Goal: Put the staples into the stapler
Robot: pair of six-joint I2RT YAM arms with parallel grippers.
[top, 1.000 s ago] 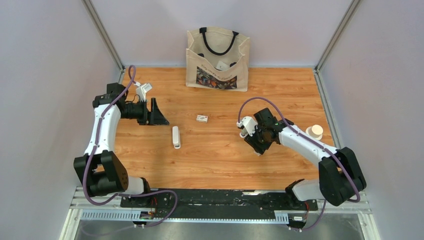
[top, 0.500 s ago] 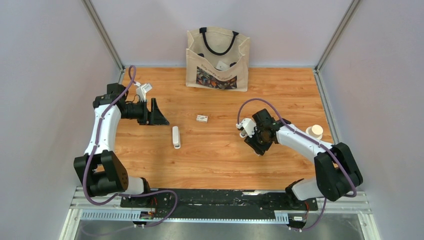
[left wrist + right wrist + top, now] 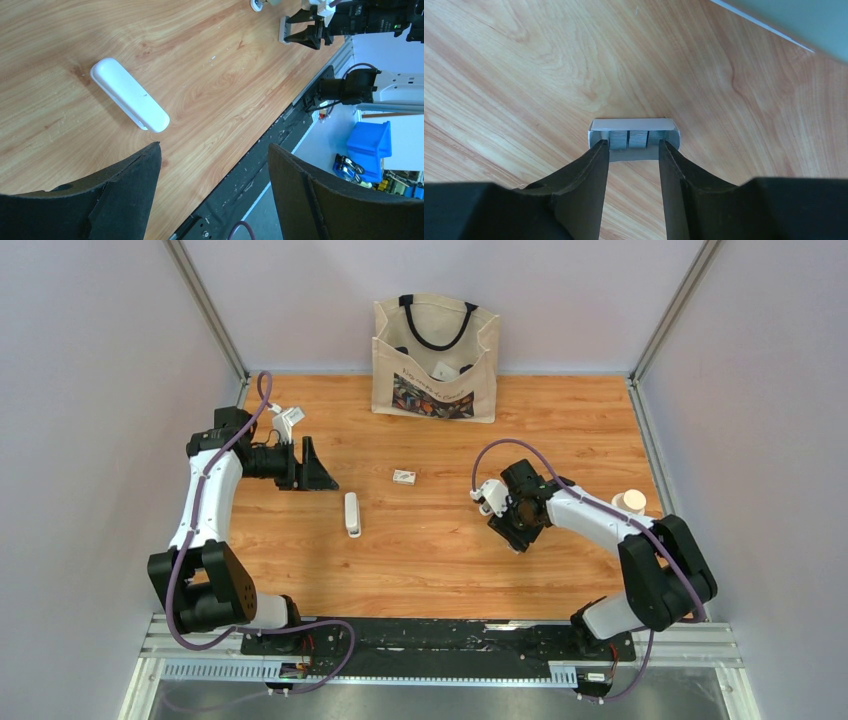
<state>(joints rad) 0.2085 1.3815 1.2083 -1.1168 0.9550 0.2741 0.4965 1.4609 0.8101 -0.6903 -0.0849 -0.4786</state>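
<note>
Wooden table [image 3: 450,560]: one white stapler [image 3: 129,101]; two staple strips [image 3: 638,139] in tray [image 3: 631,123]; left gripper [image 3: 214,150] spread, right gripper [image 3: 634,145] parted.

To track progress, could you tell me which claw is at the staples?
The right claw: open, flanking the grey metal staples in a white tray. The left claw hangs open elsewhere.

An evenly lit orange-brown wood-grain tabletop [image 3: 560,430] fills the middle of the top view. It is boxed in by pale lilac-grey wall panels [image 3: 90,360] at left, back and right, with silver metal posts [image 3: 207,308] in the upper corners. A black mounting rail [image 3: 450,637] runs along its lower edge, and at the left wrist view's lower right a blue plastic bin [image 3: 372,150] sits beyond the table.
</note>
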